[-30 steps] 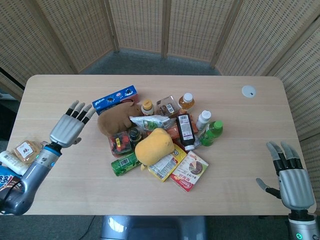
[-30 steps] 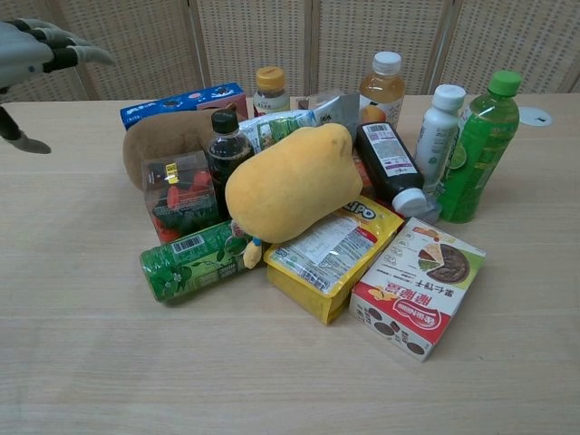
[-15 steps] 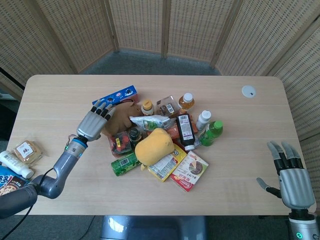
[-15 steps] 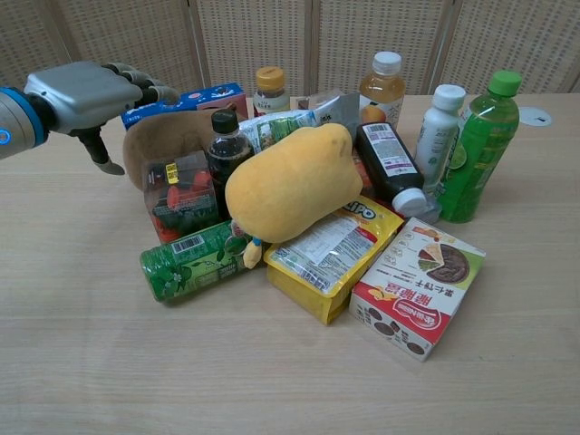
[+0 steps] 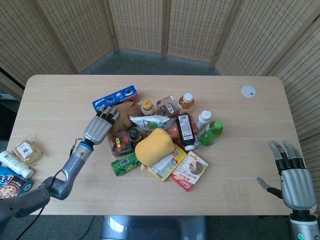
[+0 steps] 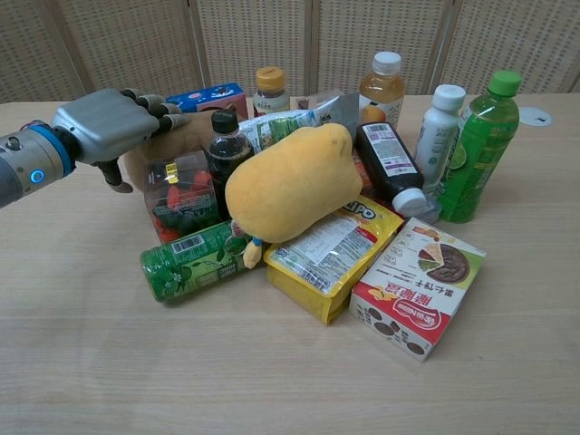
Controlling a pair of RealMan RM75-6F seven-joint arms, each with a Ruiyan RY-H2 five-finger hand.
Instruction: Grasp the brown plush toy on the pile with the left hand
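Place: I read this as a staged robot test area.
Evidence: woven folding screens (image 5: 165, 25) fence in my lone wooden table (image 5: 235, 180) of heaped groceries (image 6: 381, 181).

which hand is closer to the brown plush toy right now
Left. The left hand is over the brown plush toy at the pile's left edge; the right hand is far off, near the table's right edge.

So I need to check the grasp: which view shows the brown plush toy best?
The head view: the brown plush toy shows from above, beyond the left hand covering its near end. In the chest view the toy is mostly hidden behind that hand and the pile.
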